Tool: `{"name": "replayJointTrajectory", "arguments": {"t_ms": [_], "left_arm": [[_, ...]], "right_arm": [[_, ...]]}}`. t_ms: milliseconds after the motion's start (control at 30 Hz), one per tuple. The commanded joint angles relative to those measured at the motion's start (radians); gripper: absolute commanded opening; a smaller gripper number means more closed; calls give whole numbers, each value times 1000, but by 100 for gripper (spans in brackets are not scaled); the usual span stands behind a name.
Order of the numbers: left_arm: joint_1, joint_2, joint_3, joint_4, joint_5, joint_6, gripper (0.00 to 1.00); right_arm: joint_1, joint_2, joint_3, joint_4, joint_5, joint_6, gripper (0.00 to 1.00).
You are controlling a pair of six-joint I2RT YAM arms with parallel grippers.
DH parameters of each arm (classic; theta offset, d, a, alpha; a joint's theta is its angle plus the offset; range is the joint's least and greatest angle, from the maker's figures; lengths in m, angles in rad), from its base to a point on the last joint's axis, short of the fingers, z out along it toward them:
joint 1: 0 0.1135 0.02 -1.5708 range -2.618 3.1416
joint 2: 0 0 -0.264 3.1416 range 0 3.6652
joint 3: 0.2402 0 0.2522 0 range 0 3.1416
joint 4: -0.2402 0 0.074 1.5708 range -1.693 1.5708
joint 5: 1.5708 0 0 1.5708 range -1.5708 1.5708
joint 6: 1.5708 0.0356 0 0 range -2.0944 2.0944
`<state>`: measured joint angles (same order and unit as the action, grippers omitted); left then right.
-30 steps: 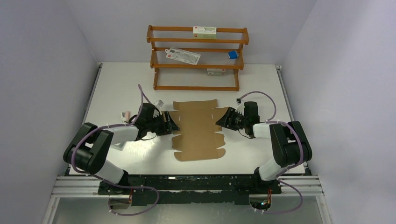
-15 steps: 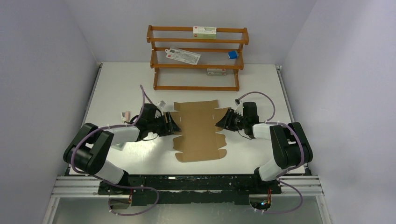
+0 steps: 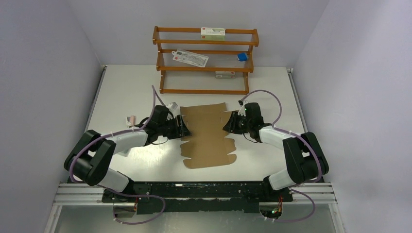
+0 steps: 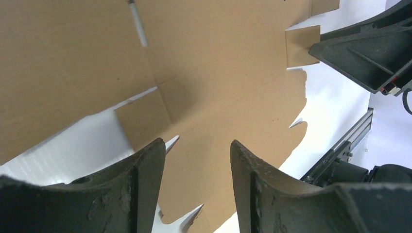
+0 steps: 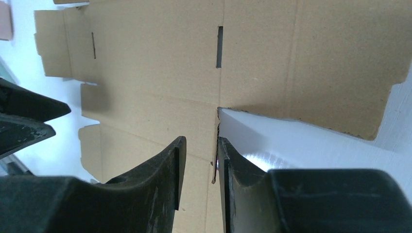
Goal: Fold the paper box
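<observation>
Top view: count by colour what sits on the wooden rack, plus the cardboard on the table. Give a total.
White: 3 (top carton, flat packet, lower carton)
Blue: 1 (blue block)
Brown: 1 (paper box)
Total: 5

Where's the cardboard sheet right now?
Top view: the paper box lies unfolded mid-table, between the left gripper and right gripper, nearer than the wooden rack.

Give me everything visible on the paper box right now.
The paper box is a plain brown, unprinted die-cut cardboard sheet, lying flat and unfolded on the white table: creases, slots, side flaps, scalloped near edge. The left end effector and right end effector sit at its left and right edges, jaws apart; firm contact can't be confirmed.
</observation>
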<state>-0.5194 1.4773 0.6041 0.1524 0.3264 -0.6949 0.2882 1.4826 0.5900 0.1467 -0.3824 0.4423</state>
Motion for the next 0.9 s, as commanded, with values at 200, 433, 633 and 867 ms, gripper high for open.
{"name": "replayJointTrajectory", "arguments": {"t_ms": [200,433,633,867], "left_arm": [[-34,-44,35,-109,-155,37,66],[-28,-8,23,-102,-193,25,68],[-25,40,25,-82,-205,20,69],[-26,83,20,-20,-127,3,66]], "right_arm": [[59,-31,38,-89,168,-54,34],[62,-29,36,-83,171,-59,32],[64,-25,34,-76,165,-58,31],[71,-30,41,-80,158,-58,29]]}}
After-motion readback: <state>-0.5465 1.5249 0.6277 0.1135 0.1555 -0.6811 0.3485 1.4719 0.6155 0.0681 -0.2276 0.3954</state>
